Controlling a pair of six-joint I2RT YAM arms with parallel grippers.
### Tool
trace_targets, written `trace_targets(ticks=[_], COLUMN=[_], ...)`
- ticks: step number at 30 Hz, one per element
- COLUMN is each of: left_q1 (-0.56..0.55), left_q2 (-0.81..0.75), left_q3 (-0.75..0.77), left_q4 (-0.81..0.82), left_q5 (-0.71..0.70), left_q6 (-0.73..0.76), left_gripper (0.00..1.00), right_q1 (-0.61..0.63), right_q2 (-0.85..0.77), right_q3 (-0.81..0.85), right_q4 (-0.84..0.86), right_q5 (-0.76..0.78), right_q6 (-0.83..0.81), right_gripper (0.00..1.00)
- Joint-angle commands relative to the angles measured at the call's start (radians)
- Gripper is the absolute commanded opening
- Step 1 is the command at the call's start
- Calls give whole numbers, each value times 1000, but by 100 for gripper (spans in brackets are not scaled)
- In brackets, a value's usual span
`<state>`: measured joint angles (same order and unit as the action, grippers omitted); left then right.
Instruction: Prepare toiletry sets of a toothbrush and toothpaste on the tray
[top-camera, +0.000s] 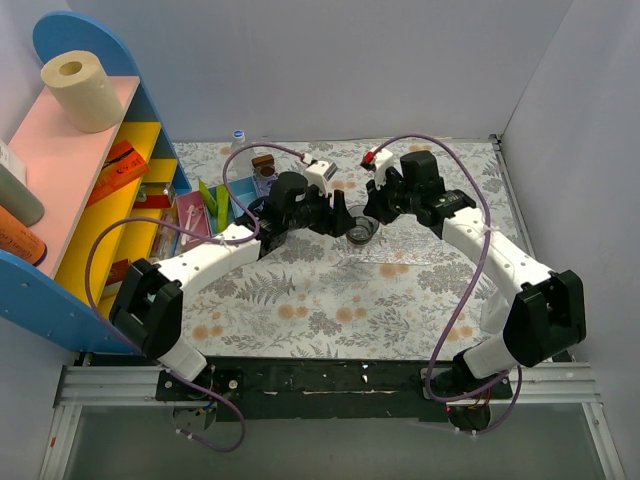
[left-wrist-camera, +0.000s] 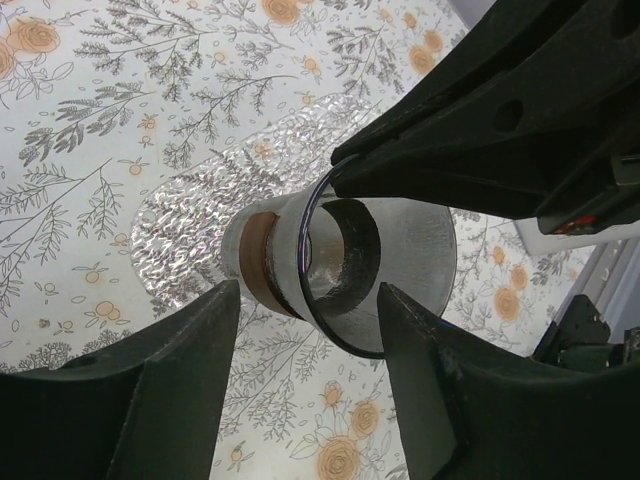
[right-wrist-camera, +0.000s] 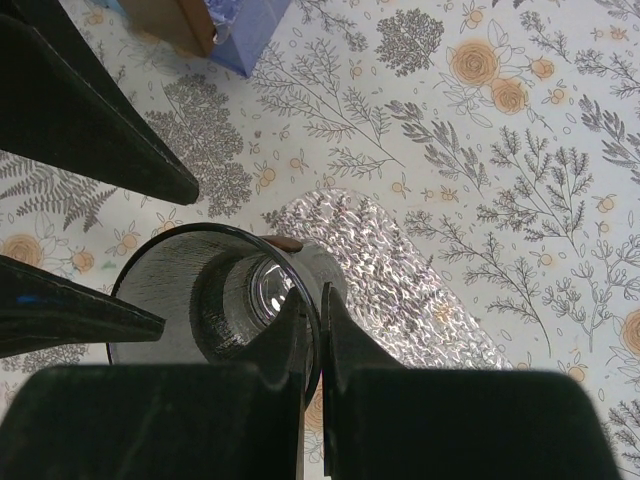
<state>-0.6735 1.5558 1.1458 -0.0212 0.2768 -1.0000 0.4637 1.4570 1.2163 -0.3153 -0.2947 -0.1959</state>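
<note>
A clear glass cup is held in the air above the clear textured tray, which also shows in the right wrist view. My right gripper is shut on the cup's rim, one finger inside and one outside. My left gripper is open, its fingers on either side of the cup without touching it. The pink toothbrush and two yellow-green toothpaste tubes lie at the left by the shelf, away from both grippers.
A blue-sided shelf unit with a paper roll fills the left side. A blue box with a brown item sits behind the left gripper. A small bottle stands at the back wall.
</note>
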Motion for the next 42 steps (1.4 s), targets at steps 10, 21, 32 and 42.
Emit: trace_targets(ticks=[10, 21, 32, 42], left_q1=[-60, -64, -64, -64], left_q2=[56, 63, 72, 69], left_q3=[54, 37, 19, 11], left_q4=[-91, -108, -91, -86], left_q5=[-194, -309, -321, -372], left_q6=[-2, -106, -143, -143], left_gripper=[13, 0, 0, 0], right_q1=[81, 167, 231, 297], right_q2=[34, -18, -32, -3], right_q3=[74, -36, -63, -40], right_q4=[58, 186, 133, 44], right_q5=[71, 438, 592, 672], right_q6=[-27, 56, 131, 288], right_gripper=[1, 32, 54, 54])
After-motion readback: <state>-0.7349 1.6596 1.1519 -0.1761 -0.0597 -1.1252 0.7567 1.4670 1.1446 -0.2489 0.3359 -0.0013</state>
